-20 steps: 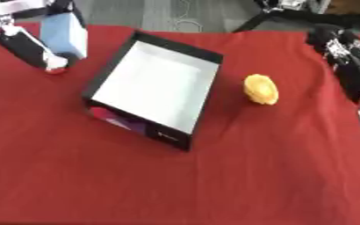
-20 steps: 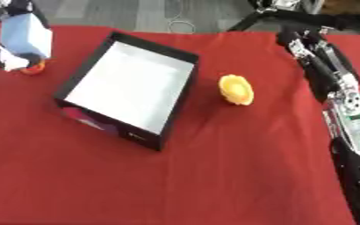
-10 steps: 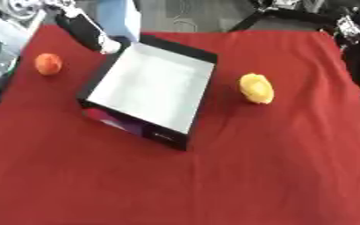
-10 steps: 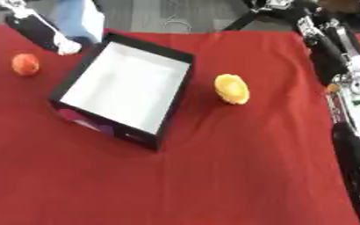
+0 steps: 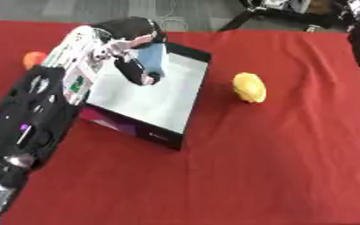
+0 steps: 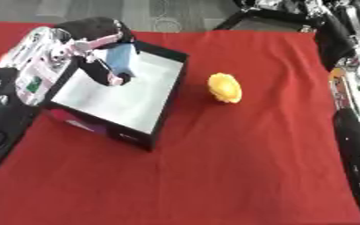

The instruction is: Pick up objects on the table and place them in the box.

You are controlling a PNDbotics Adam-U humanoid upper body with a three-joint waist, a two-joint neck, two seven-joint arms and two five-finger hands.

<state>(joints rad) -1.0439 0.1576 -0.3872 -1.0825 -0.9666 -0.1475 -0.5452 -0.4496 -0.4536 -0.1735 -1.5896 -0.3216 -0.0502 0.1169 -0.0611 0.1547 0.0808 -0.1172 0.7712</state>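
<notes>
Red table point(image 5: 275, 145); left hand point(image 5: 133, 66) clamped on blue object point(image 5: 152, 59) over box point(image 5: 179, 127); box writing unreadable

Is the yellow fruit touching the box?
Apart. In the left eye view, a strip of red tablecloth shows between the yellow fruit and the box's near wall, so nothing joins them.

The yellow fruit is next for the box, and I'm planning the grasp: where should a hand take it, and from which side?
Grip the yellow fruit across its narrower middle, coming from above. It lies flat on the red cloth with its long axis running roughly near-to-far, nothing touching it, right of the box.
</notes>
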